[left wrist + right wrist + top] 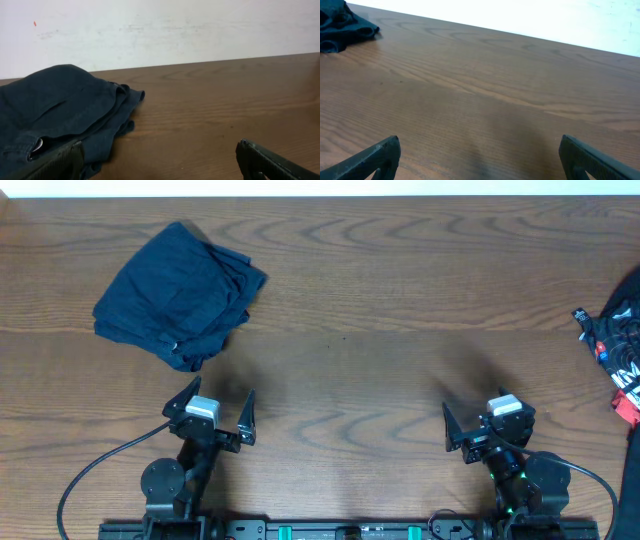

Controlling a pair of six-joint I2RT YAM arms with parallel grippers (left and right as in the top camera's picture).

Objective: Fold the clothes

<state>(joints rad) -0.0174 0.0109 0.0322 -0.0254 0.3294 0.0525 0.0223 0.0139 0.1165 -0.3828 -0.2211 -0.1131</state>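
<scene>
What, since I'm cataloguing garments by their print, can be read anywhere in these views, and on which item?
No text is legible.
Black jersey: white lettering and red marks at the overhead view's right edge, cut off and too small to read.
Dark blue garment: one small pale spot, no readable text.

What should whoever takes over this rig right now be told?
Left gripper: open, empty, parked at the near side of the table.
Right gripper: open, empty, also at the near side.
Black jersey: crumpled at the right edge, partly out of the overhead view, not held.
Dark blue garment: bundled at far left, looks roughly folded.
Done: nothing on the jersey.
Left: probably bring the jersey to the middle, spread it flat and fold it.
</scene>
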